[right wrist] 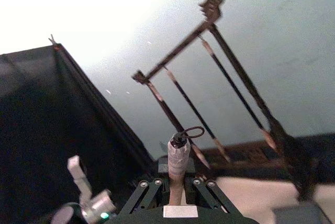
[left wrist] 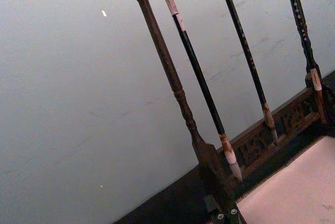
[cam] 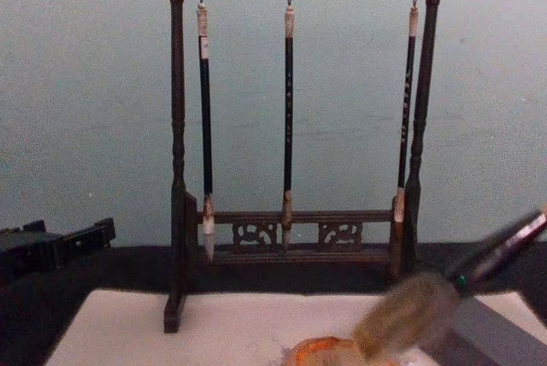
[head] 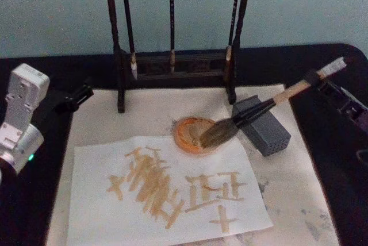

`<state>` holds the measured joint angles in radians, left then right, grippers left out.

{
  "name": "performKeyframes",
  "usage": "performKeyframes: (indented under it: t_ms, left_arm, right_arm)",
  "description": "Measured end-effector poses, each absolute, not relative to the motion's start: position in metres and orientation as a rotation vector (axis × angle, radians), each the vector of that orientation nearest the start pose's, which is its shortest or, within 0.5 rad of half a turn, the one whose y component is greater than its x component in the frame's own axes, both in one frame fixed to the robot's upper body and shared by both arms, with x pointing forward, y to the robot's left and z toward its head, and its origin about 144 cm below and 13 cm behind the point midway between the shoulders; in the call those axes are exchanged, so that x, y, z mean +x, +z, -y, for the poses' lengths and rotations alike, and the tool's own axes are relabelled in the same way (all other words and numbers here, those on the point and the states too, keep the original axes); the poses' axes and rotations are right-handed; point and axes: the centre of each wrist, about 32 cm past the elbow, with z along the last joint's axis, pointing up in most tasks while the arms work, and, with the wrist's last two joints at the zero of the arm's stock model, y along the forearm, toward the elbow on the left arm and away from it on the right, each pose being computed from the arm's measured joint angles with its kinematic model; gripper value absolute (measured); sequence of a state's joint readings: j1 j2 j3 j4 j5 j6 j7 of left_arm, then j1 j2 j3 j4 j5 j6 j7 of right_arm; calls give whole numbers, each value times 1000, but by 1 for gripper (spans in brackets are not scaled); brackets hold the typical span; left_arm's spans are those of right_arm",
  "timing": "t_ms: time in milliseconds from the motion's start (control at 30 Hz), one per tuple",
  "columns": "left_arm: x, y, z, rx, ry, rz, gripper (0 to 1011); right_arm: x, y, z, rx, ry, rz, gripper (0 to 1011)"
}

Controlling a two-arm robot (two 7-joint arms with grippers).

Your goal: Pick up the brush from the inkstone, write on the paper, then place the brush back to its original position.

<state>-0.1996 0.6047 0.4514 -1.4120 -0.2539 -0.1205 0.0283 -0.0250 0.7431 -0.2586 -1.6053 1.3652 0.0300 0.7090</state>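
Observation:
The brush [head: 247,114] slants down over the round orange inkstone [head: 190,137], its bushy bristles just above the dish's right side. My right gripper [head: 315,78] is shut on the upper handle, near the whitish end. In the right wrist view the corded end of the brush [right wrist: 178,156] stands up between the gripper's [right wrist: 178,198] fingers. The chest view has the brush's bristles [cam: 406,315] over the inkstone [cam: 329,353]. The white paper [head: 92,200] lies in front of the dish and carries several tan strokes. My left gripper [head: 72,97] is parked at the far left, off the mat.
A grey perforated block [head: 264,128] sits right of the inkstone, under the brush handle. A wooden brush rack [head: 172,65] with three slim hanging brushes stands at the back. A beige mat [head: 299,200] lies under the paper, on a black table.

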Motion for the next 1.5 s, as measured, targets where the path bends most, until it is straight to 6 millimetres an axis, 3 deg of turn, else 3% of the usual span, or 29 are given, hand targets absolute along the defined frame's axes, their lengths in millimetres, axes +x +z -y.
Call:
performKeyframes:
  t_ms: [300, 933, 1500]
  left_arm:
    - [489, 1140, -310, 304, 1248, 285, 1002]
    - [489, 1140, -310, 304, 1248, 285, 1002]
    - [489, 1140, -310, 304, 1248, 285, 1002]
  right_arm:
    - [461, 1172, 345, 502, -619, -553, 161]
    - [501, 1141, 335, 517, -684, -684, 161]
    - [526, 1107, 341, 493, -764, -770, 161]
